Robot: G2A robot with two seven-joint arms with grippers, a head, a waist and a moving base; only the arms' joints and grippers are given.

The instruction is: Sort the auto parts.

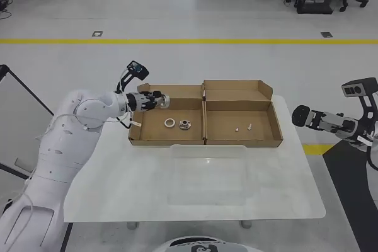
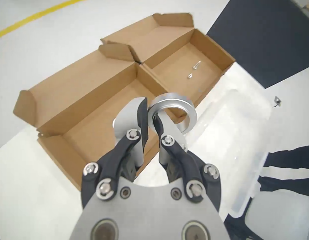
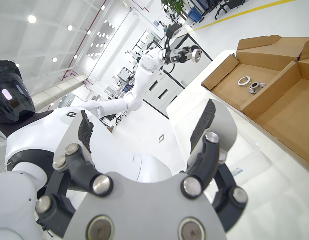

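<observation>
My left fingers [image 2: 142, 118] are pinching a shiny metal ring [image 2: 169, 97] up in the air over the left cardboard box [image 1: 152, 131], where another ring [image 1: 169, 122] and a round metal part [image 1: 185, 124] lie side by side. Two small pins [image 1: 237, 128] lie in the right box [image 1: 268, 120]. My right fingers [image 3: 203, 118] are spread wide and hold nothing, off past the right side of the table [image 1: 113, 186].
</observation>
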